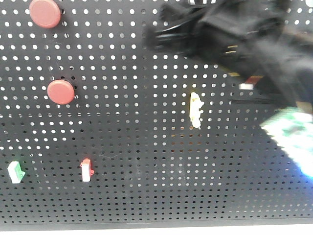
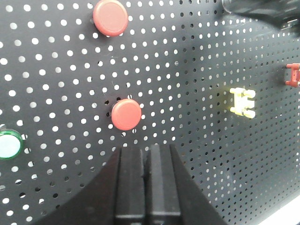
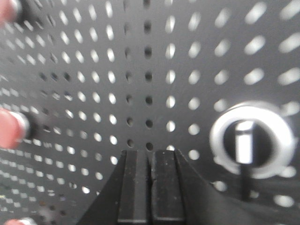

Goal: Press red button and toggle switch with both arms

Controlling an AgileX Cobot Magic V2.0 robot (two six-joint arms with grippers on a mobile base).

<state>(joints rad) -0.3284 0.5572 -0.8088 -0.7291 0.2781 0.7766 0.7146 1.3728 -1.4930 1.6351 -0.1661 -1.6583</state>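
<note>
Front-facing view is showing the black pegboard filling nearly the whole picture, standing upright and carrying all the controls. My right arm is reaching across its top right corner as a dark blur. My left pincer is pointing at the board with its jaws pressed together, gripping nothing. In the left wrist view its tips are sitting just below the lower red button, and I cannot tell whether they are touching the board. My right pincer is likewise closed tight on nothing, aiming at bare holes close to the board, with the silver toggle switch showing to its right. The upper red button is sitting above the lower one. The yellow switch is sticking out well to their right. A small red part is peeking in at the right edge of the left wrist view, just up and right of the yellow switch, well apart from my left pincer. A red-topped rocker and a green-topped rocker are sitting low on the left.
</note>
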